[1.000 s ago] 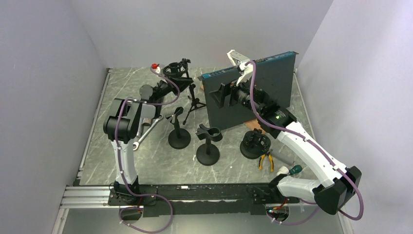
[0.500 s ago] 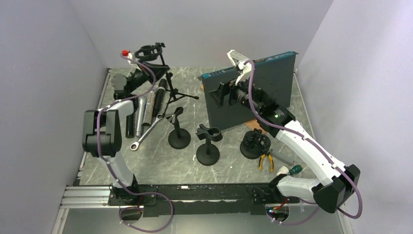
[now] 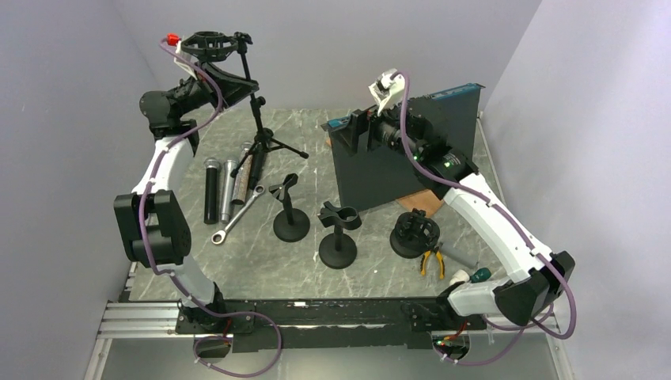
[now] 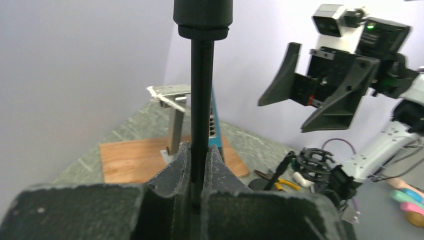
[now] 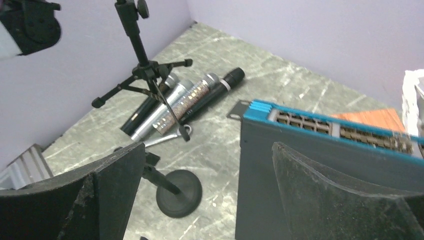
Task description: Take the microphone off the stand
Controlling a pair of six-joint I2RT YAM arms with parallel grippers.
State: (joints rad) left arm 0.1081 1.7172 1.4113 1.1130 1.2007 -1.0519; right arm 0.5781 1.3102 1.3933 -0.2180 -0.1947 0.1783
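In the left end effector [image 4: 200, 151], stand [image 4: 202, 90] upright, its long axis vertical.

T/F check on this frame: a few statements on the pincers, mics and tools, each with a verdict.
1. The left pincer is shut on the pole of the tripod stand. True.
2. The right pincer grips a microphone. False: it is open, holding nothing.
3. The microphones lie on the table by the tripod's legs. True.
4. The yellow-handled pliers lie beside the microphones. False: they lie on the right arm's side; the wrench is by the microphones.
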